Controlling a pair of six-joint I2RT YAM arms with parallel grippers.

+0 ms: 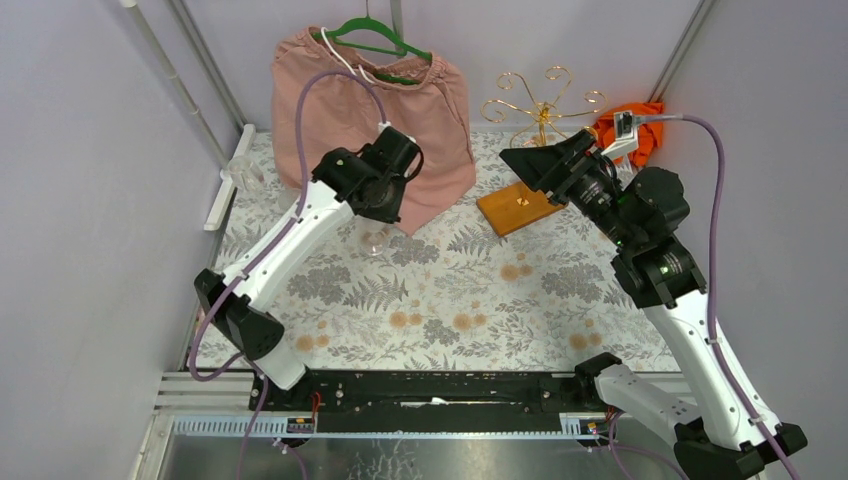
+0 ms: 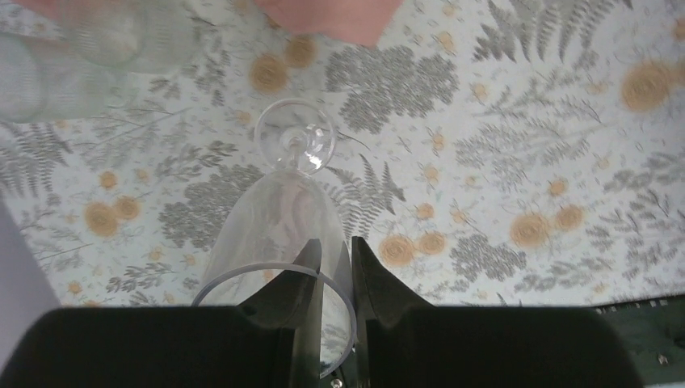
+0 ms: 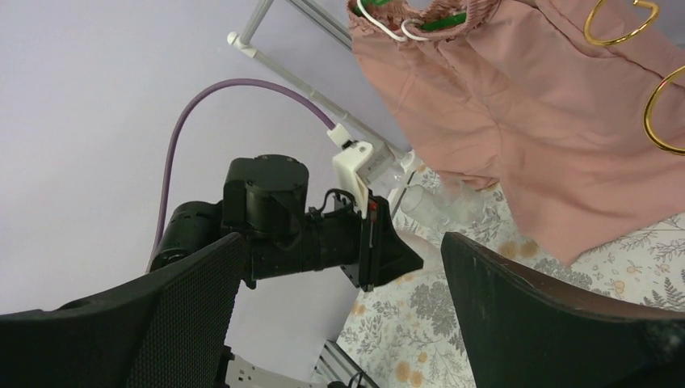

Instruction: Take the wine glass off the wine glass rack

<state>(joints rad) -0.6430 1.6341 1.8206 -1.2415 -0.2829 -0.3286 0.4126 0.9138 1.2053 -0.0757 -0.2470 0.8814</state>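
Note:
A clear wine glass (image 2: 279,218) is in my left gripper (image 2: 335,267), away from the rack. One finger is inside the bowl and one outside, shut on the rim wall. The foot (image 2: 295,136) points down at the floral cloth. From above, the glass (image 1: 375,240) hangs under the left gripper (image 1: 392,205). The gold wire rack (image 1: 540,100) stands on its orange-brown wooden base (image 1: 520,207) at the back right, and no glass shows on its arms. My right gripper (image 1: 522,160) is open and empty above the base. Two gold curls (image 3: 626,24) show in the right wrist view.
A pink garment (image 1: 400,100) on a green hanger (image 1: 375,40) hangs at the back centre. Other clear glasses (image 1: 245,170) stand at the back left, also in the left wrist view (image 2: 105,32). An orange cloth (image 1: 635,125) lies behind the right arm. Walls close both sides.

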